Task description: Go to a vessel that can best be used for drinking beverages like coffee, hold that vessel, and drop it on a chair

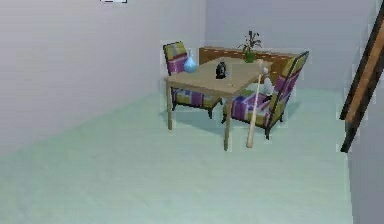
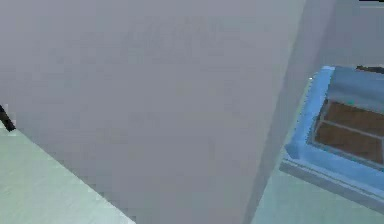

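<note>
wooden table [image 1: 212, 84] at twelve o'clock, patterned chairs [image 1: 288, 84] drawn up at its nine and three o'clock sides for sitting, bears a small dark vessel [image 1: 221, 70]; gripper state cannot be told.

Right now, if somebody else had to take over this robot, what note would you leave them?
Gripper: its state cannot be told.
Things: in the forward view, the table stands ahead across open floor, with the left chair and the right chair at it. On the table is a small dark thing, possibly the mug, near a blue vase.
Done: the table and chairs are in sight.
Left: drive up, confirm the mug, take it, drop it on a chair.
</note>
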